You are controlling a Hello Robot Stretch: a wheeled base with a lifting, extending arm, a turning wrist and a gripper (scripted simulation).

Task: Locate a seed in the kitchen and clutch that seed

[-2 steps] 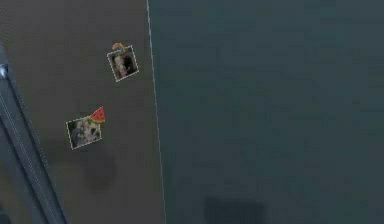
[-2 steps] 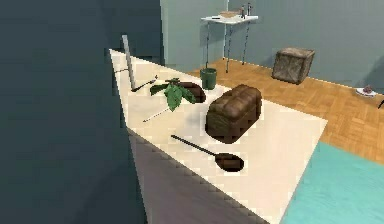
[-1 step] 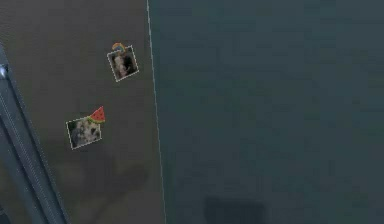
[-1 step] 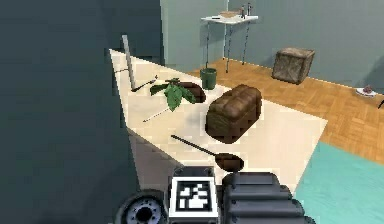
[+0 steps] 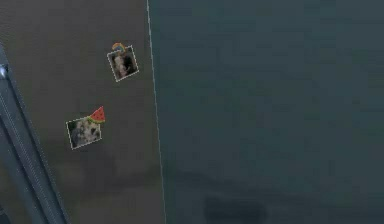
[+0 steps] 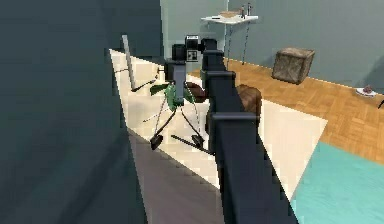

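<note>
Arm side view: your gripper (image 6: 176,86) sits by a green leafy shape (image 6: 158,89) and a rounded brown lump (image 6: 197,92) on a flat cream surface (image 6: 290,130). You cannot tell the jaws' state, nor whether that lump is the seed.

Clearly a home. Fridge-like grey door (image 5: 80,170) dotted with photo magnets (image 5: 123,63). Beyond the end effector (image 6: 176,85): white tabletop (image 6: 228,19) bearing small items. Right of the end effector: wooden floor (image 6: 330,110), pale rug (image 6: 285,130), brown box (image 6: 293,64).
</note>
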